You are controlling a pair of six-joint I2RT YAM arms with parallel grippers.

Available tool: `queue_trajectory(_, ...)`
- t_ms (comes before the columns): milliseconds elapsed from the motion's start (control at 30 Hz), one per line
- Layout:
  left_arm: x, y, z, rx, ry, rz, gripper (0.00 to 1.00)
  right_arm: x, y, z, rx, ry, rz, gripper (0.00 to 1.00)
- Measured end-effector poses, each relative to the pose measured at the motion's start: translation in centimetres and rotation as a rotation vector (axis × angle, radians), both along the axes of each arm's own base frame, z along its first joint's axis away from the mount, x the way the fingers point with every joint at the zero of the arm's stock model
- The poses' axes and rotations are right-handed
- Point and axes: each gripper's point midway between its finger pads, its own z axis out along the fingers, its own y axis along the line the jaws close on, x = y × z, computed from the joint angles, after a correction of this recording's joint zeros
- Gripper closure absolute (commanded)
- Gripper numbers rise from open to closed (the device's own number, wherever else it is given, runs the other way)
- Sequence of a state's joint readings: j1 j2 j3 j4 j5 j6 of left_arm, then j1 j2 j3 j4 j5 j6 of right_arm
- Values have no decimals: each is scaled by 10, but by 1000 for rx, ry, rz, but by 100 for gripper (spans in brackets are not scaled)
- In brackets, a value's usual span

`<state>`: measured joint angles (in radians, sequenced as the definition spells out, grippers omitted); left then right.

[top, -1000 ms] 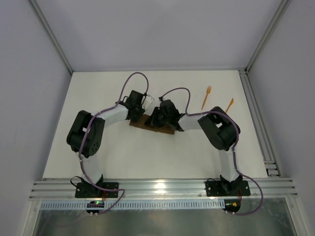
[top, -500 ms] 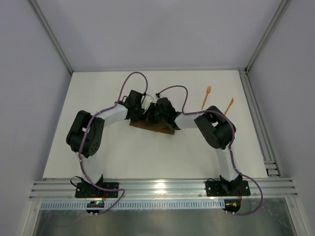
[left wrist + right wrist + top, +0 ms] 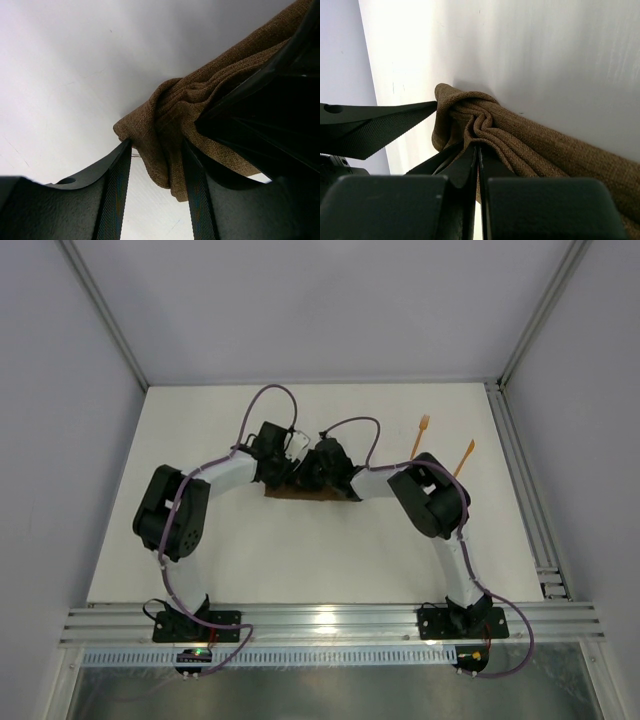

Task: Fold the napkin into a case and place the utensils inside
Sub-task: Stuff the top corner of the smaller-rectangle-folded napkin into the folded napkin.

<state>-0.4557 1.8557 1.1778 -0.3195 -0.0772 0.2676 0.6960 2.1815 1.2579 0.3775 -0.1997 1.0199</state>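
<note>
The dark brown napkin (image 3: 300, 493) lies as a narrow folded strip in the middle of the table, mostly covered by both wrists. My left gripper (image 3: 156, 145) stands open around the strip's bunched end (image 3: 165, 130), with table showing between cloth and fingers lower down. My right gripper (image 3: 478, 147) is shut, pinching a twisted fold of the napkin (image 3: 545, 150) at that same end. In the top view both grippers (image 3: 297, 462) (image 3: 312, 476) meet over the cloth. The utensils lie apart at the far right: an orange fork (image 3: 421, 435) and a plain pointed piece (image 3: 465, 455).
A metal rail (image 3: 525, 490) runs along the table's right edge and another along the near edge (image 3: 320, 620). Grey walls close in the back and sides. The left finger (image 3: 380, 127) shows as a dark wedge in the right wrist view.
The left jaws have opened around the cloth end. The right wrist has shifted slightly toward the far left, and the right arm has drawn in closer.
</note>
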Motion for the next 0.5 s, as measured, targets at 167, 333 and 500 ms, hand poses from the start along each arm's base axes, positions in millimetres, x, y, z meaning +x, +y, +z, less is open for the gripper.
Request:
queue_trajectory(167, 1, 0, 1, 2, -5, 3, 54, 1, 0, 0, 2, 3, 1, 97)
queue_trajectory(333, 1, 0, 5, 1, -14, 5, 56, 2, 1, 2, 4, 2, 5, 97)
queue_trajectory(500, 2, 1, 7, 4, -21, 8, 55, 3, 2, 4, 3, -4, 11, 97)
